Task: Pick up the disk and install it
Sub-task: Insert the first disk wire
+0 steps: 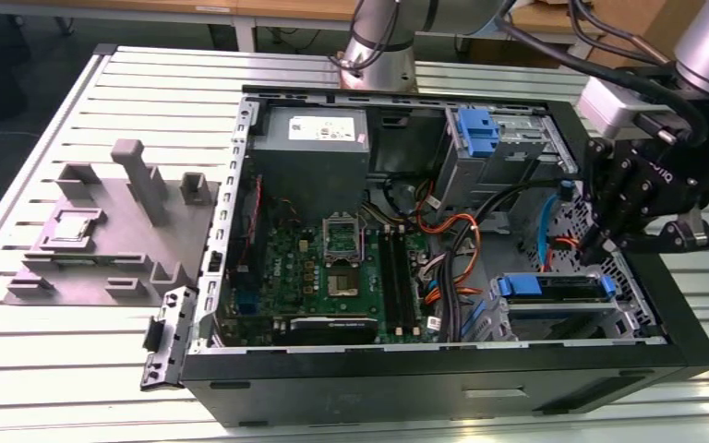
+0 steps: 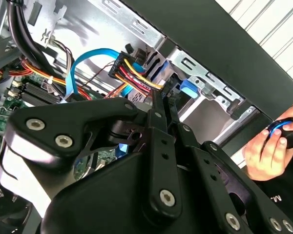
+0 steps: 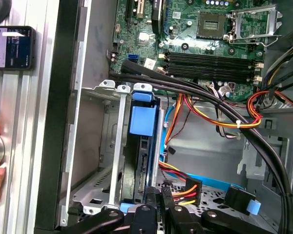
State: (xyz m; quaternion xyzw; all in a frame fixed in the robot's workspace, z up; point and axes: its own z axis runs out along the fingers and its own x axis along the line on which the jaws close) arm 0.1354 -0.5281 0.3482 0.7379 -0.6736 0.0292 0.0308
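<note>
- End effector (image 1: 604, 242) hangs inside the open computer case (image 1: 453, 369), at the drive-cage side. In both wrist views its fingers (image 3: 158, 207) stand pressed close together, most likely on something thin.
- Disk (image 3: 139, 161) stands on edge in the drive cage (image 3: 95, 161), its blue carrier tab (image 3: 142, 119) uppermost; in the first wrist view the fingertips sit right at the disk's near edge. Contact or a hair apart: cannot tell.
- Risk: orange, red and yellow wire bundle with its connector (image 3: 185, 187) lies just beside the fingers. Any sideways drift could snag or unseat it.
- Risk: thick black cable run (image 3: 210, 97) crosses just beyond the cage; a tilted approach could drag on it.
- Risk: pushing off-axis on the thin edge could jam the carrier against the cage rails, leaving the disk half seated.
- A person's hand (image 2: 271, 146) rests on a control outside the case wall, on the tabletop (image 1: 84, 369), near the arm.
</note>
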